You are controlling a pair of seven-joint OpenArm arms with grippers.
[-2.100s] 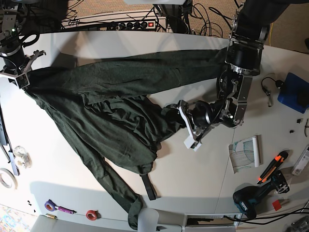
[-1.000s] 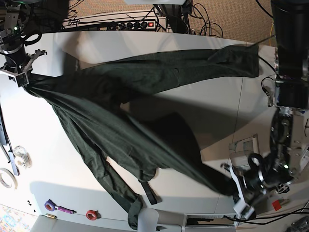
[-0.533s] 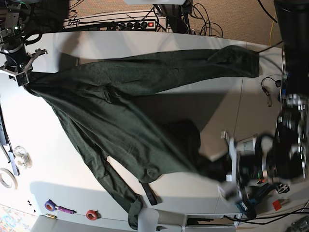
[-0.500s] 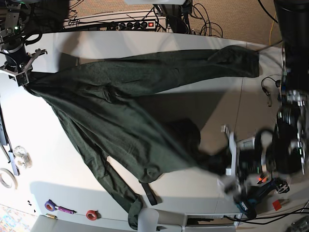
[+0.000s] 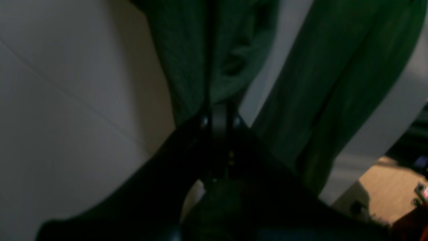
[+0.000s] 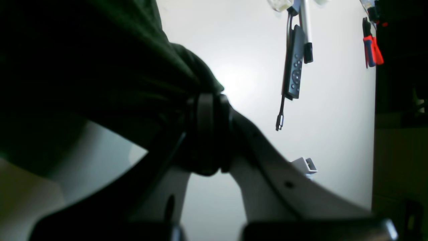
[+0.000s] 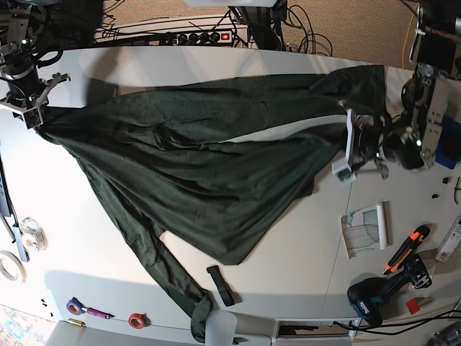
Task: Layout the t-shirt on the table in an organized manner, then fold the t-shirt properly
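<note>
Left gripper [image 7: 346, 149]: jaws pressed together on a fold of the t-shirt [image 7: 202, 166]. In the left wrist view the dark green cloth runs straight into the pinch [image 5: 215, 113], though that view is dim and blurred.

Right gripper [image 7: 32, 115]: also clamped on the shirt, at the far-left corner of the table [image 7: 288, 252]. The right wrist view shows a bunch of fabric squeezed between the fingertips [image 6: 209, 110].

Shirt is drawn between the two pinch points across the upper half of the table, and its upper edge bows toward the far side and runs out along the sleeve behind the left gripper. One sleeve [image 7: 360, 83] reaches the table's far-right edge, just behind the left gripper. The other sleeve [image 7: 180, 288] trails down to the near edge. The hem drops to a point at mid-table, near a black strap [image 7: 220, 281] that lies apart from it.

Open room:
- There is bare tabletop below the hem and right of the lower sleeve.
- A bare strip lies along the far edge, above the shirt.
- The right side is crowded with a paper sheet [image 7: 367, 227], an orange cutter [image 7: 407, 245] and a drill [image 7: 374, 295].
- Tape rolls [image 7: 9, 267] and a purple marker [image 7: 86, 311] sit along the left and near-left edge.
</note>
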